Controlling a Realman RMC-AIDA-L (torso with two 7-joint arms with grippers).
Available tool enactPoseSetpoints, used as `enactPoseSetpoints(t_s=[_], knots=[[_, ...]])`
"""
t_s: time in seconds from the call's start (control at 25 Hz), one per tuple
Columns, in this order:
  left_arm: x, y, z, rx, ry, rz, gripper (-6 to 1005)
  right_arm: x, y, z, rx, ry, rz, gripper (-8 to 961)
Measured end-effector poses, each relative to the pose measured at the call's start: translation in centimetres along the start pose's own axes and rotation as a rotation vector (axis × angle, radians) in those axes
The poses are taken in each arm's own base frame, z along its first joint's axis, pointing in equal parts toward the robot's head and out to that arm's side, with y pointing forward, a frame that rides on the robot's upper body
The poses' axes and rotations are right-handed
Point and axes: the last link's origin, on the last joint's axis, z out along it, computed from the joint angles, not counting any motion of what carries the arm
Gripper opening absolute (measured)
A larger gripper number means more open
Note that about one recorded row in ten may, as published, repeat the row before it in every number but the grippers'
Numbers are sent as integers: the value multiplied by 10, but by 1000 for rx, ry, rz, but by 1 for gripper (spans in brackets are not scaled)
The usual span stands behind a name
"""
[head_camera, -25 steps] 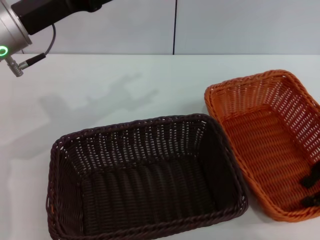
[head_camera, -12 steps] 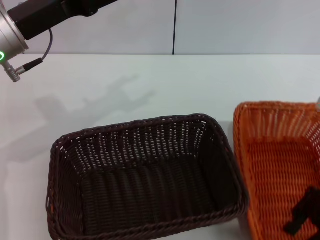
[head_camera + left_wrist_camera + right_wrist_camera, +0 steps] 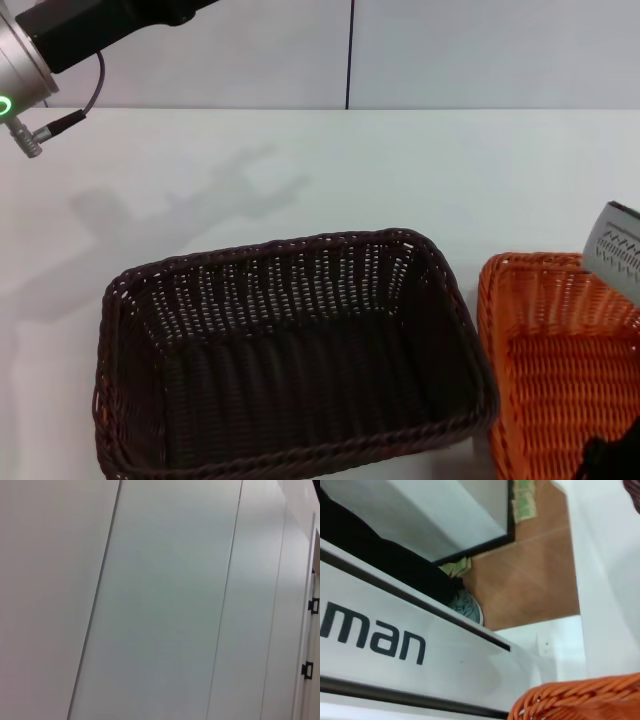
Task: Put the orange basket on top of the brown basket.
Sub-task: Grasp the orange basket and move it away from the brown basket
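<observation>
I have the orange basket (image 3: 560,370) lying flat by my right gripper (image 3: 610,462), just beside the brown basket (image 3: 290,350) on the counter (image 3: 400,170). I can't tell whether the right fingers are clamped on it. My worry: a weak grip lets it slip, or its rim catches the brown one's. Left arm (image 3: 60,40) is parked high.

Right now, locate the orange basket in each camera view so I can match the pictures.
Head view: the orange basket sits at the lower right, cut by the frame edge, beside the brown basket.
Left wrist view: not in it; only wall panels.
Right wrist view: its braided rim fills the bottom corner.
Shared landmark: that orange rim.
</observation>
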Motion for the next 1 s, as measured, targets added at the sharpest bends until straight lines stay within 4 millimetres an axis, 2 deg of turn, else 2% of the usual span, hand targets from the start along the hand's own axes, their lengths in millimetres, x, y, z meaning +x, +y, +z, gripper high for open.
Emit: enactPoseSetpoints(t_s=[0.12,0.2,0.24,0.28,0.4,0.44,0.48,0.52,0.64,1.0], knots=[[0,0,0,2,0,0,859,-2,1,-8,23,-15,-14,567],[0,0,0,3,1,0,859,0,0,-21,81,-42,-12,567],[0,0,0,3,1,0,859,3,0,-38,156,-87,-4,567],[0,0,0,3,1,0,859,3,0,-38,156,-87,-4,567],[0,0,0,3,1,0,859,7,1,-74,301,-179,4,568],[-1,0,1,3,1,-2,859,9,4,-92,377,-210,14,568],[-3,0,0,5,0,-9,859,10,5,-100,410,-211,22,568],[-3,0,0,6,0,-12,859,10,5,-100,410,-211,22,568],[-4,-1,0,7,0,-16,859,14,6,-118,539,-171,59,568],[-11,-1,1,10,2,-37,859,16,-6,-134,700,-157,53,567]])
